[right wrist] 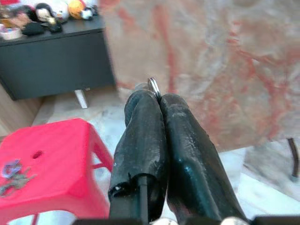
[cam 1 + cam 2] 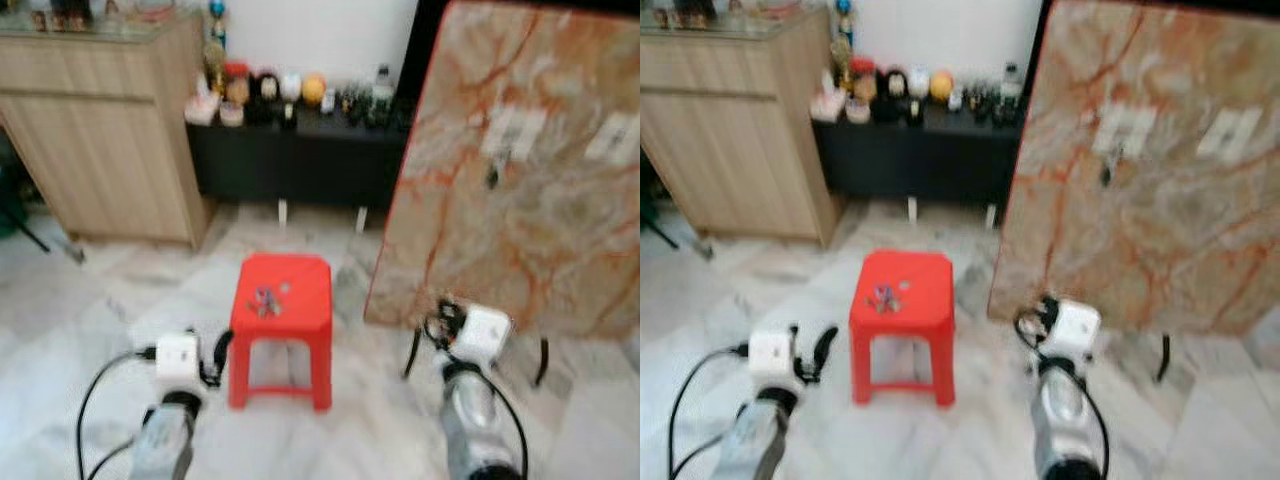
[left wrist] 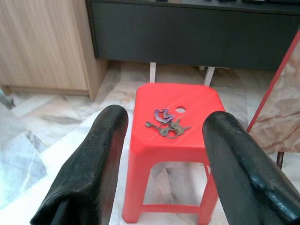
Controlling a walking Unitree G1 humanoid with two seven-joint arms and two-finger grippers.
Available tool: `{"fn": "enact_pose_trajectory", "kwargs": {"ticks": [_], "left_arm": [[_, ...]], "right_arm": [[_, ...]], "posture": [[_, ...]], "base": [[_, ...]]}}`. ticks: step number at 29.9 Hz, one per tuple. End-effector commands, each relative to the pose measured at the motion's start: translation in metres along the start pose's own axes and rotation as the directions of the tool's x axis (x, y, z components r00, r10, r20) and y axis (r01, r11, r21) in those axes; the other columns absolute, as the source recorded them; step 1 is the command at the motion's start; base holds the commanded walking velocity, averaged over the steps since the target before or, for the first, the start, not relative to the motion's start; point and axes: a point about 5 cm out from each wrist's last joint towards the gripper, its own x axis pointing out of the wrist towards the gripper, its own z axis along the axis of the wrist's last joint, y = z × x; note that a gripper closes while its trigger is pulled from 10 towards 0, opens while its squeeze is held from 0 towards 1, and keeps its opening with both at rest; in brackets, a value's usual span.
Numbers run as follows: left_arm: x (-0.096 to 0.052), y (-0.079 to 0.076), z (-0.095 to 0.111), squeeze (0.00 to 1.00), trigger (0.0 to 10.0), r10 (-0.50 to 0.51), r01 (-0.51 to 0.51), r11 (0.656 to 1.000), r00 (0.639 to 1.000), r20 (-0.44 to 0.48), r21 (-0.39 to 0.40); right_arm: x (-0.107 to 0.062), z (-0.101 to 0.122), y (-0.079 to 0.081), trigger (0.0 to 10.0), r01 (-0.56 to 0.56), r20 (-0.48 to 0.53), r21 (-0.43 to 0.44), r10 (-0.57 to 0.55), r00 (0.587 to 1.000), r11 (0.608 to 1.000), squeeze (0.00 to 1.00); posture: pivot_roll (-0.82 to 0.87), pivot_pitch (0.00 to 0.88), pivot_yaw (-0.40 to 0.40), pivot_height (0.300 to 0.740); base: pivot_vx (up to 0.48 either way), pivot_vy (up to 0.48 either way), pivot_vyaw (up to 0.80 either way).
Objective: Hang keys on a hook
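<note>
the keys [image 3: 165, 124] lie in the middle of the frame on the red stool [image 3: 187, 140]; the left pincer [image 3: 164, 154] is open; go down slow; the right pincer [image 1: 157, 101] pinches a small ring [image 1: 153, 87].

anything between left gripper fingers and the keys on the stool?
Nothing in the way. In the left wrist view the open left gripper frames the keys on the red stool; between them, bare stool top and marble floor.
</note>
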Motion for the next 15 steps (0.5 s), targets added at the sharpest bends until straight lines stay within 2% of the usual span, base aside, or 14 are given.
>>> {"fn": "enact_pose_trajectory", "kwargs": {"ticks": [1, 15], "left_arm": [[0.0018, -0.0100, 0.0013, 0.00, 10.0, -0.028, 0.028, 1.000, 1.000, 0.002, 0.003], [0.0020, -0.0100, 0.0026, 0.00, 10.0, -0.030, 0.030, 1.000, 1.000, 0.005, -0.001]], "right_arm": [[-0.0001, 0.0017, -0.0111, 10.0, 0.032, 0.006, -0.008, -0.032, 0.999, 0.999, 0.00], [0.0023, 0.0049, -0.0126, 10.0, 0.042, 0.017, -0.008, -0.042, 0.999, 0.999, 0.00]], "posture": [[0.06, 0.000, -0.089, 0.740], [0.05, 0.000, -0.084, 0.740]], "base": [[0.000, -0.307, 0.00], [0.000, -0.312, 0.00]]}}
